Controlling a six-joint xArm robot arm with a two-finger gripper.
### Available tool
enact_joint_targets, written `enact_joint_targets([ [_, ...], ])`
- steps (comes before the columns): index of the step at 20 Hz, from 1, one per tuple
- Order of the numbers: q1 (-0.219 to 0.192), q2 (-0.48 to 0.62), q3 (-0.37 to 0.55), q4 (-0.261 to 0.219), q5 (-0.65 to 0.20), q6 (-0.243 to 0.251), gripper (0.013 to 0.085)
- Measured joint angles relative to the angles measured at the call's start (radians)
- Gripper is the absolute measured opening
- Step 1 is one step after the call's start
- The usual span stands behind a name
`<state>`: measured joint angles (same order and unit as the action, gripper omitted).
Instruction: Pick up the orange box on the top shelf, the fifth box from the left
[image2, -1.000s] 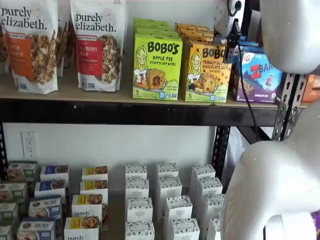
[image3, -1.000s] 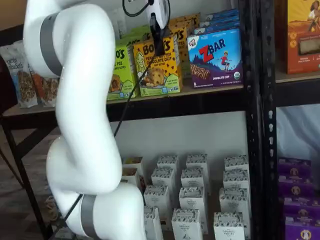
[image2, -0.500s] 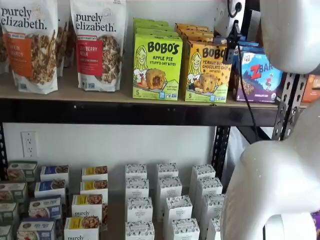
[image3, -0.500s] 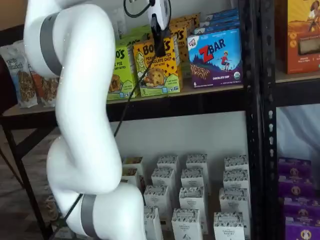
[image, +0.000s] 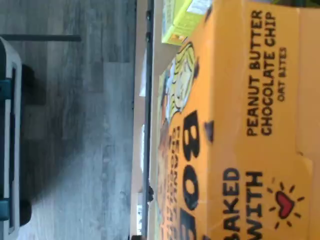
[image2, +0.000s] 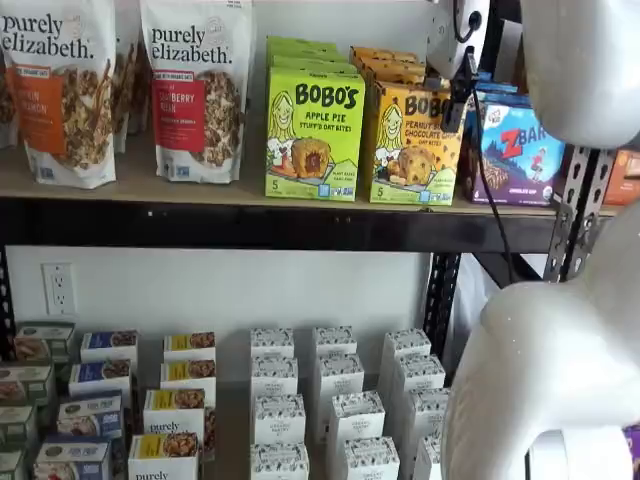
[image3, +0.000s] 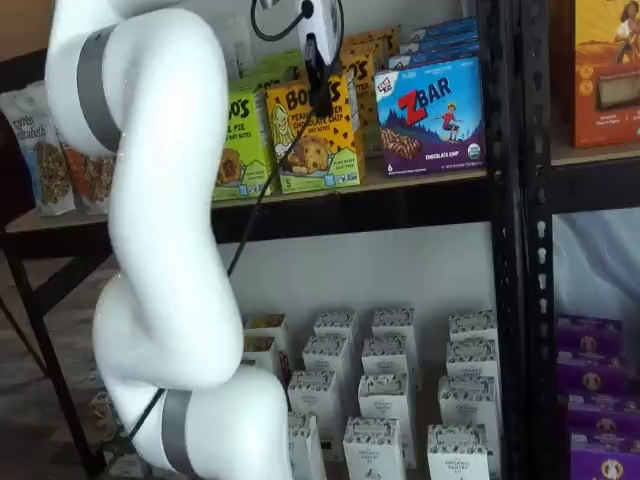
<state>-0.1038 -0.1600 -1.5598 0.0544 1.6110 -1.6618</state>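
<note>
**Gripper at the top edge of the orange box**

The orange box (image2: 415, 145) stands upright at the front of the top shelf (image2: 250, 222), touching the green box (image2: 314, 133) on one side and just beside the ZBar box (image2: 519, 152) on the other. More orange boxes are lined up behind it. In the wrist view its lid (image: 260, 130) fills about the right third of the picture, very close under the camera.

The gripper (image3: 319, 88) hangs over the box's upper front edge; in both shelf views only a dark finger shows against the carton, side-on. No gap can be made out, and nothing shows the box clamped, so I cannot tell whether the fingers are apart or closed.

The box looks like thin printed cardboard: probably light, stiff along its edges but easy to dent on the broad faces, and somewhat slick. The best hold is likely across the narrow depth at the top, front face to back face, since the side faces are blocked by neighbours. A hard squeeze could crush the lid flap.

The shelf is a tan board on a black beam, level and smooth, so the box should slide forward easily. Room is tight sideways but open above and in front. The lower shelf holds small white cartons (image2: 338, 400), well apart from the work.
</note>
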Motion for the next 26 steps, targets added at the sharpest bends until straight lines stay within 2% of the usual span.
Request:
enact_joint_targets([
  [1,-0.002,-0.001,0.002,0.004,-0.004,-0.001,0.0770],
  [2,-0.003,-0.001,0.002,0.005,-0.006,-0.002,0.0770],
  [3,-0.003,0.000,0.001,0.006,-0.006,-0.002,0.0730],
  [6,-0.003,0.001,-0.001,0.002,-0.005,-0.003,0.0690],
  [7,-0.003,0.001,-0.001,0.002,-0.004,-0.003,0.0650],
  [8,-0.003,0.001,-0.001,0.002,-0.004,-0.003,0.0650],
  [10,-0.004,0.003,-0.002,0.003,-0.002,-0.004,0.0570],
  [18,-0.006,0.027,-0.041,0.014,0.048,-0.002,0.0570],
  [26,0.000,0.019,-0.029,0.000,0.032,0.000,0.0570],
])
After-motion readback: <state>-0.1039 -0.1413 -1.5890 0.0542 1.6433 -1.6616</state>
